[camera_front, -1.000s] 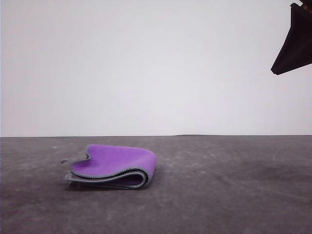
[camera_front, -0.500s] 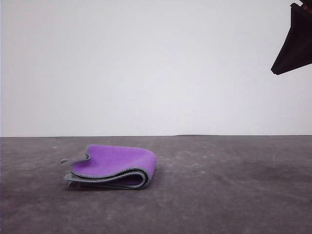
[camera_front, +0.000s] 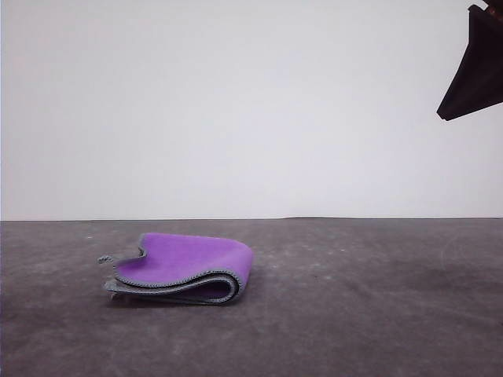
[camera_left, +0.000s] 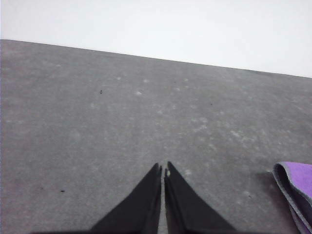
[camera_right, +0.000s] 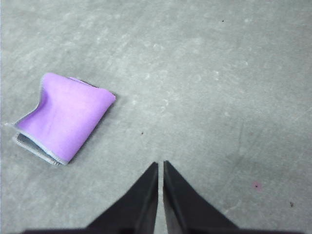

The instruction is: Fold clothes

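- Lower left of the front frame, on the dark grey matte table [camera_front: 369, 314], lies the small soft square cloth [camera_front: 182, 269] — folded over itself, bright purple face up, the charcoal face and light grey stitched hem showing along its near edge, one corner curling up at its left end.
- Upper right of that frame, a dark gripper [camera_front: 471, 67] hangs high above the table, well apart from the cloth; from its side of the frame I judge it to be the right one.
- Bottom centre of the left wrist frame, the left gripper [camera_left: 163, 169] has its black fingers pressed together on nothing; the cloth's rounded fold peeks in at the lower right edge.
- Bottom centre of the right wrist frame, the right gripper [camera_right: 160, 164] is likewise clenched and empty, with the cloth well off toward the left.
- Judged from how it lies, the fold looks done or nearly so. Any tidying should press the loose layers flat and catch that curled corner — approaching from above with parted fingers, not dragging the stack sideways.
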Available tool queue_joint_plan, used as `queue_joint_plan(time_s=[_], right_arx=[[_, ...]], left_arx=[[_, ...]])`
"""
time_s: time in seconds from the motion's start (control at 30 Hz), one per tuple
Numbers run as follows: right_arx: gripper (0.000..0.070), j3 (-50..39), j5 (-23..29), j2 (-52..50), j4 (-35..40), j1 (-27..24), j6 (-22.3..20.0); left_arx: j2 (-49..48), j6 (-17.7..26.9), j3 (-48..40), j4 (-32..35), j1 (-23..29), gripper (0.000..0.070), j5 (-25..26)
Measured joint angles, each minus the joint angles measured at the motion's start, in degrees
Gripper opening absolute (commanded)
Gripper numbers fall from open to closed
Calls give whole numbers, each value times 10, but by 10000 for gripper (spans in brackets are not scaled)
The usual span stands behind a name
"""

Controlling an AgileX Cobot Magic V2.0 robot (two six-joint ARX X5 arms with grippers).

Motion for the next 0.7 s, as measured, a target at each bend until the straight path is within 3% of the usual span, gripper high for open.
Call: queue_joint_plan(time_s=[0.2, 0.4, 0.47, 0.7], right_arx=[[15, 0, 4, -1, 4, 0, -4], [15, -24, 55, -60, 21, -6, -91], [15, -59, 85, -98, 39, -14, -103], [15, -235, 201, -251, 122, -63, -67]], left_arx=[[0, 0, 0, 0, 0, 0, 0], [0, 0, 0, 0, 0, 0, 0], [0, 0, 0, 0, 0, 0, 0], [0, 0, 0, 0, 0, 0, 0]])
